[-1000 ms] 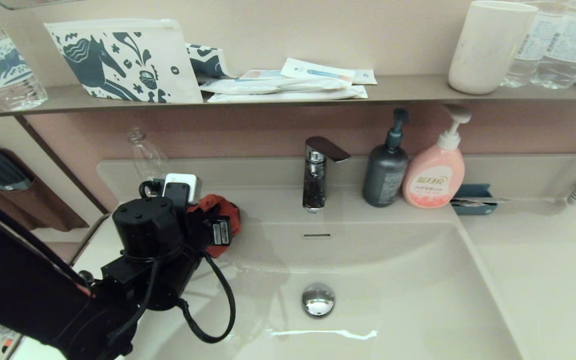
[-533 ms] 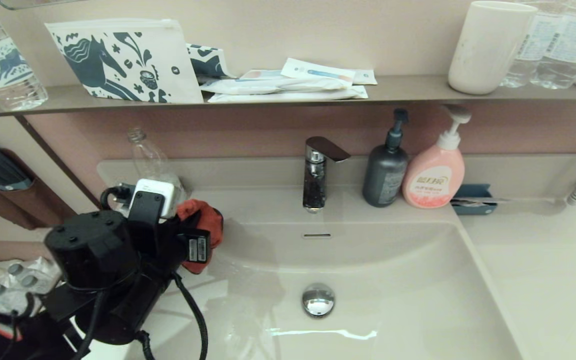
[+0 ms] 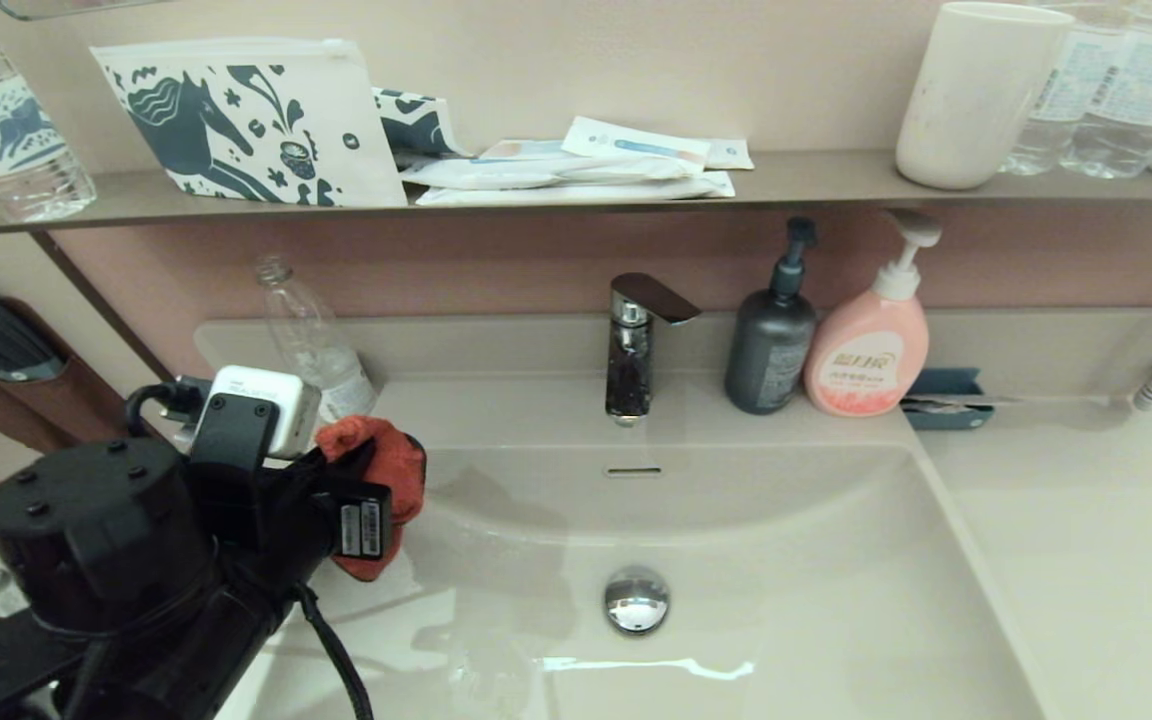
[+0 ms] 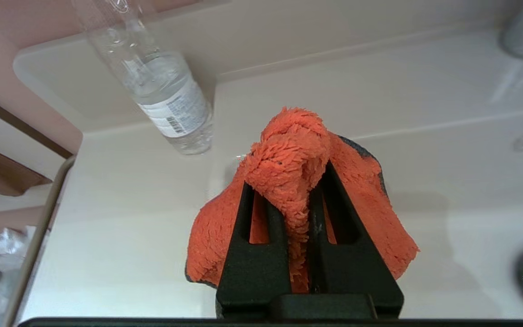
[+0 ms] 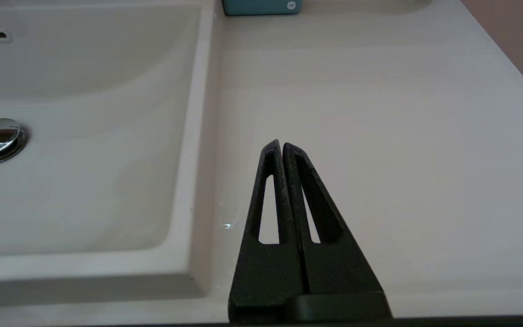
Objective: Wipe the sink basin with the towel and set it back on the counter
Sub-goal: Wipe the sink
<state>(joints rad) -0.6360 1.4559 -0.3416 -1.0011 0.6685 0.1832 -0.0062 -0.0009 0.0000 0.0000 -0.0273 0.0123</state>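
My left gripper (image 4: 288,181) is shut on the orange-red fluffy towel (image 4: 288,145), which bunches up between the fingers and drapes to both sides with its dark grey edge showing. In the head view the towel (image 3: 391,470) hangs above the left rim of the off-white sink basin (image 3: 786,560), beside the left strip of counter (image 4: 120,204). It does not touch the surface. The chrome drain plug (image 3: 636,600) sits mid-basin. My right gripper (image 5: 282,145) is shut and empty, low over the right counter (image 5: 379,113) beside the basin (image 5: 84,136); the head view does not show it.
A clear plastic bottle (image 3: 311,330) stands at the counter's back left, close to the towel. The faucet (image 3: 636,340), a grey pump bottle (image 3: 771,340), a pink pump bottle (image 3: 871,345) and a teal box (image 3: 946,400) line the back. A wall shelf (image 3: 816,180) holds a pouch and cup.
My left arm has drawn back and to the left with the towel, from the basin's back-left corner toward the left counter. The right arm shows no change.
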